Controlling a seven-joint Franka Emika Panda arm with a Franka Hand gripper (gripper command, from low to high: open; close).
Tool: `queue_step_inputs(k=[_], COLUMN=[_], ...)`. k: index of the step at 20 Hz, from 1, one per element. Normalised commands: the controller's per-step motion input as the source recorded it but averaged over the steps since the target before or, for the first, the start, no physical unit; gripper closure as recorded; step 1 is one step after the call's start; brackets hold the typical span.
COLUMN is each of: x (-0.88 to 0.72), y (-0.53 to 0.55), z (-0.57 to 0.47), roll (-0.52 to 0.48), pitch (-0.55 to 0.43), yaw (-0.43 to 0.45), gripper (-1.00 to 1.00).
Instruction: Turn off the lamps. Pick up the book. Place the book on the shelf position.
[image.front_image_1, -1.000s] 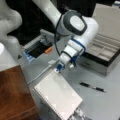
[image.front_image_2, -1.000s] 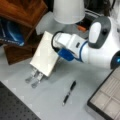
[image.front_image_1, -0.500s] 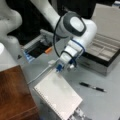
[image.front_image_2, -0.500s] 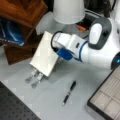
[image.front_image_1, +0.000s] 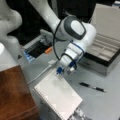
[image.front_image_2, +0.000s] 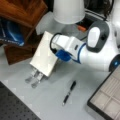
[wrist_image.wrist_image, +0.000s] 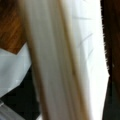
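Grey table (image.front_image_1: 105, 100) carries my work: from a second ago I see almost no change. My gripper (image.front_image_1: 64, 70) stays open at the book's edge, tilted beside the shelf position (image.front_image_1: 13, 95), not yet on it.

You find no text, label, brand or number that reads on anything here; the blue object (image.front_image_2: 11, 33) beside the book (image.front_image_2: 45, 53) perhaps carries print, but it stays illegible.
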Motion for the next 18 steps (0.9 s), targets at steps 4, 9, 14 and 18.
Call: queue_step_inputs(k=[4, 9, 14, 18], x=[0.16, 0.18, 0.20, 0.21], y=[0.09, 0.04, 0.02, 0.02], z=[-0.09, -0.10, -0.10, -0.11], roll=[-0.201, -0.185, -0.189, -0.186], pitch=[-0.097, -0.106, -0.107, -0.104], yaw=[-0.049, -0.033, -0.021, -0.025], gripper=[1.00, 1.00, 1.00, 1.00])
